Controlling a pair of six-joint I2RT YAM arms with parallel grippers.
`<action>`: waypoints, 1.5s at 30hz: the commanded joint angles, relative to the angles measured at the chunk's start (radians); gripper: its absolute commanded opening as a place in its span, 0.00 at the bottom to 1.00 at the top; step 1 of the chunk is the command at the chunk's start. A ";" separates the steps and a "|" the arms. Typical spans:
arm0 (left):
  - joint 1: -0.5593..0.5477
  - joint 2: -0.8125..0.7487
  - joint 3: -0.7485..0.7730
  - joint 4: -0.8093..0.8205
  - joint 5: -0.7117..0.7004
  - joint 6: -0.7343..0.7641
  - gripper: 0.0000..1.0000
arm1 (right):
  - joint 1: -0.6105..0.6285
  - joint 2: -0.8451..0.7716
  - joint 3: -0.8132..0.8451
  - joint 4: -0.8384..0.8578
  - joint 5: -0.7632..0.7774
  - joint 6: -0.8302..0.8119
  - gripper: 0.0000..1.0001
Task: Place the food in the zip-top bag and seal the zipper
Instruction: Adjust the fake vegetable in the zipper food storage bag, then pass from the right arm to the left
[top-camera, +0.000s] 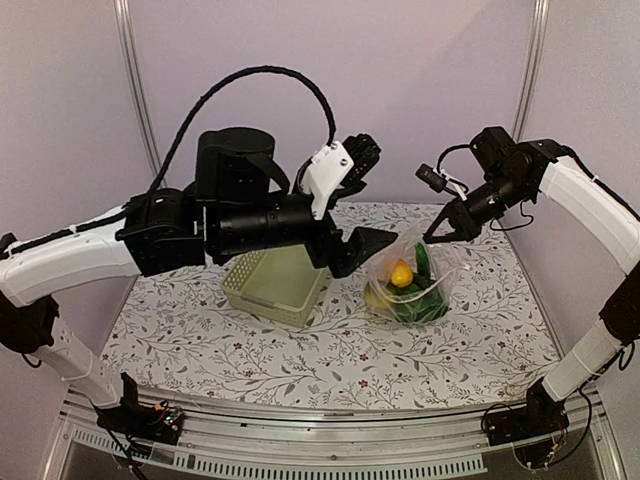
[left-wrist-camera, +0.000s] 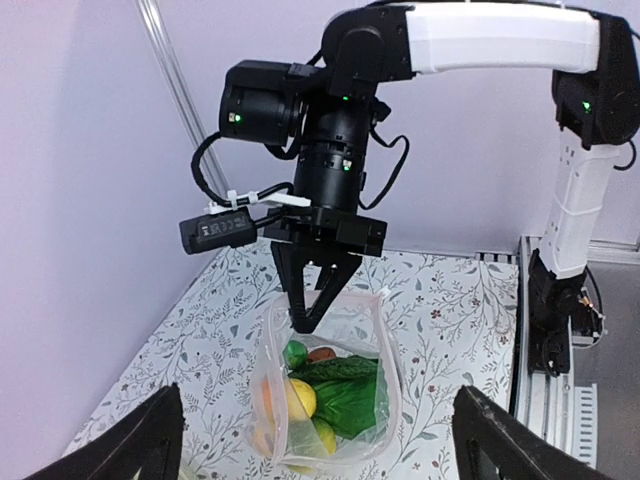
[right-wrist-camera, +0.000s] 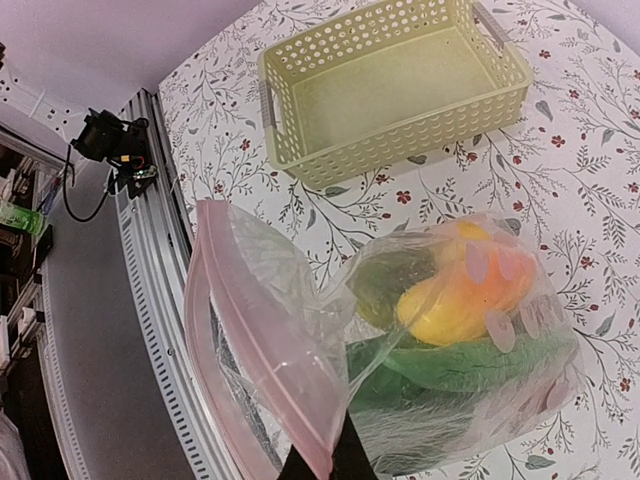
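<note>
The zip-top bag (top-camera: 412, 288) stands on the table right of centre, its mouth held up and gaping. The food (left-wrist-camera: 335, 392) lies inside it: a yellow piece (top-camera: 401, 273), leafy green bok choy (left-wrist-camera: 355, 405), a cucumber (left-wrist-camera: 345, 368) and a brown piece (left-wrist-camera: 322, 353). My right gripper (top-camera: 437, 232) is shut on the bag's upper edge; in the right wrist view its fingers (right-wrist-camera: 325, 465) pinch the pinkish zipper (right-wrist-camera: 262, 360). My left gripper (top-camera: 362, 203) hovers left of the bag, open wide, with nothing between its fingers (left-wrist-camera: 140, 440).
A pale green lattice basket (top-camera: 262, 300) with nothing in it sits left of the bag, under my left arm; it also shows in the right wrist view (right-wrist-camera: 400, 140). The metal rail (top-camera: 320, 455) runs along the table's near edge.
</note>
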 joint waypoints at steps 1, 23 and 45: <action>0.023 -0.048 -0.182 -0.052 0.083 0.131 0.93 | 0.002 -0.032 0.010 -0.038 -0.082 -0.057 0.00; -0.031 0.382 0.174 -0.187 0.223 0.247 0.55 | 0.004 -0.026 -0.009 -0.042 -0.072 -0.054 0.01; -0.007 0.446 0.238 0.048 0.037 -0.008 0.00 | -0.110 -0.036 0.104 -0.122 -0.205 -0.121 0.38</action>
